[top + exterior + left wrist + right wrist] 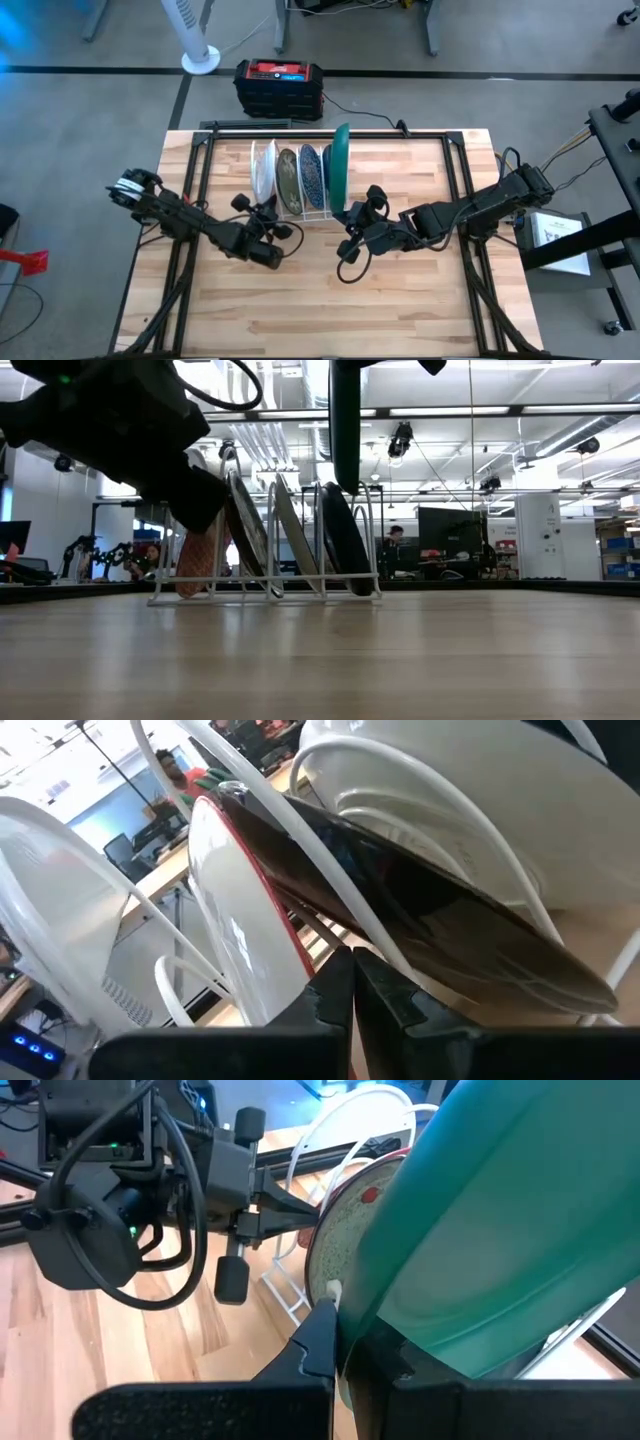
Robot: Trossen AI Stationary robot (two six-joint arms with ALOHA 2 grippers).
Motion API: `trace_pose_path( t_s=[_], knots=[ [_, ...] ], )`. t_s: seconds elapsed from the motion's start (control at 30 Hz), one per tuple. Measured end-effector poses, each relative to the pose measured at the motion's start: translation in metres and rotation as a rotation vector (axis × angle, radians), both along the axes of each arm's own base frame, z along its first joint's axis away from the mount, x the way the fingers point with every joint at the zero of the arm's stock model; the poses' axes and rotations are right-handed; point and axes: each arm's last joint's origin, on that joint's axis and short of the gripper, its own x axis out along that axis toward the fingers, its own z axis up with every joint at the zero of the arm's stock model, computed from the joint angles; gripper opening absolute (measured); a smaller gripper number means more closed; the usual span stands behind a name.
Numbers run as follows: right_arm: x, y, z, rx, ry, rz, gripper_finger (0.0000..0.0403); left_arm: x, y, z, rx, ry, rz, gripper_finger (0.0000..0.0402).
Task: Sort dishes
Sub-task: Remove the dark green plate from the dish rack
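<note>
green plate (340,160) pinched in right gripper (352,222), rack (300,213) beside

Lighting: even, bright overhead; in your low view the ceiling strip lights (470,410) at twelve to two o'clock glare white.
Shadows: soft and faint on the table (330,290) in your high view.
Silhouette: the arm (120,420) at ten o'clock of the low view reads near-black against the lit room.
Glare: white sheen on the pale plate (240,940) in your left wrist view.
Focus: near tabletop in the low view is soft; the green plate (500,1230) is blurred close to your right wrist lens.
</note>
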Motion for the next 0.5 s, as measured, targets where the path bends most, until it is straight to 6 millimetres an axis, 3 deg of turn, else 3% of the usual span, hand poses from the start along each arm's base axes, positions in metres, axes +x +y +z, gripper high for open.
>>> trace_pose_path(
  t_s=[0.5],
  knots=[
    [0.000,0.000,0.000,0.001,0.000,0.000,0.0000,0.004,0.001,0.012,0.100,-0.088,0.055,0.0000]
  ],
)
